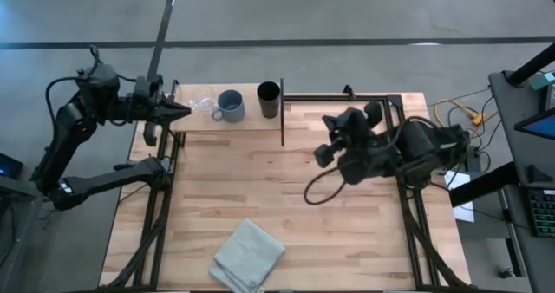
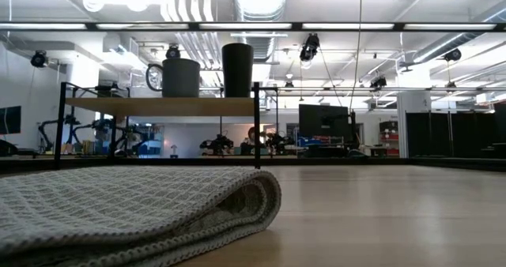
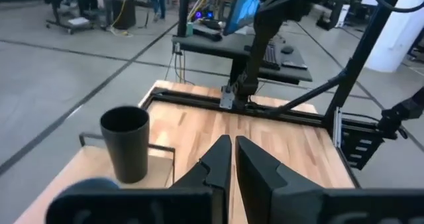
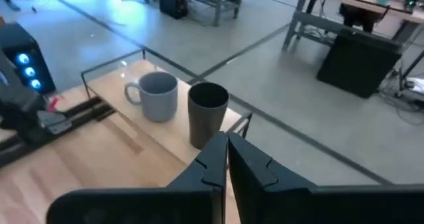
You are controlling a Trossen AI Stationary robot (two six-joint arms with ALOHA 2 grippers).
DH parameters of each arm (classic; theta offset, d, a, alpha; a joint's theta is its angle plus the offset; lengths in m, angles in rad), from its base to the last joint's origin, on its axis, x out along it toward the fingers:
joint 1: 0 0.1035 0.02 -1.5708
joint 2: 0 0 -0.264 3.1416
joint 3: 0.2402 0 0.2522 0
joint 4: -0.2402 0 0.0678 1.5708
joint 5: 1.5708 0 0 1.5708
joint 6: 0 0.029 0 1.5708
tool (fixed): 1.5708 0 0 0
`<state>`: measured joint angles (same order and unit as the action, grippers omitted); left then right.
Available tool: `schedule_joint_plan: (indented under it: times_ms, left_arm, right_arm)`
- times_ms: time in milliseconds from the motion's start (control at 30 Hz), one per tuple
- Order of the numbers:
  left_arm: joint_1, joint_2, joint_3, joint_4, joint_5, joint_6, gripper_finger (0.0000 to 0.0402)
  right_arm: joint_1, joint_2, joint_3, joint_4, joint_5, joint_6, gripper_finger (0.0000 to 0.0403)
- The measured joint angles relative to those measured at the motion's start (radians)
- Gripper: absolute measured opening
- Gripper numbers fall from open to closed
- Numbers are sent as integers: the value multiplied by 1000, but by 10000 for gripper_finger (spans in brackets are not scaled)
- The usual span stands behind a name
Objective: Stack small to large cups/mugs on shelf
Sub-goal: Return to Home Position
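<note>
One glass cup (image 1: 202, 100) on shelf (image 1: 251, 121), just beside left claw (image 1: 185, 109)

Upper left, the left gripper (image 1: 180, 109) points right, fingers pressed together. Centre right, the right arm (image 1: 408, 146) sits folded, right gripper (image 4: 226, 143) fingers closed too.

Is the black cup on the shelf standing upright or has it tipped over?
Upright. The black cup stands tall on the shelf beside the blue mug, and from above its open mouth faces up.
</note>
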<state>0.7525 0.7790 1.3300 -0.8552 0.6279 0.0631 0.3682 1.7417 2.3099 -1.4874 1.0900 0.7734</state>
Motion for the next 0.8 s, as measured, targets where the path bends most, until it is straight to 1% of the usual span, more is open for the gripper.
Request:
schedule_joint_plan:
  times_ms: [100,133,167,267,367,433,500,600,633,733,800]
  left_arm:
    - [0,12,-1,59,5,-2,8]
    - [0,16,-1,81,16,-2,8]
    - [0,20,-1,107,41,-3,8]
    - [0,38,-1,191,183,-3,8]
    - [-1,57,-2,265,332,-3,8]
    - [-1,67,-4,303,382,-3,8]
    - [0,70,-7,322,388,-3,8]
    - [0,64,-9,325,391,3,8]
    - [0,62,-10,324,403,4,8]
    - [0,56,-17,324,486,48,8]
    - [0,56,-25,324,500,65,8]
  right_arm:
    - [-50,2,-2,86,-6,-110,8]
    - [-69,0,-2,130,-20,-169,8]
    - [-90,-1,-2,184,-60,-235,8]
    - [-158,-1,-13,399,-252,-466,8]
    - [-228,1,-46,665,-474,-687,8]
    - [-277,1,-72,816,-616,-772,8]
    - [-326,0,-98,909,-737,-803,8]
    - [-389,0,-144,968,-874,-798,8]
    - [-409,0,-165,980,-921,-791,8]
    - [-458,0,-231,1047,-1089,-762,8]
    - [-476,1,-273,1127,-1172,-744,8]
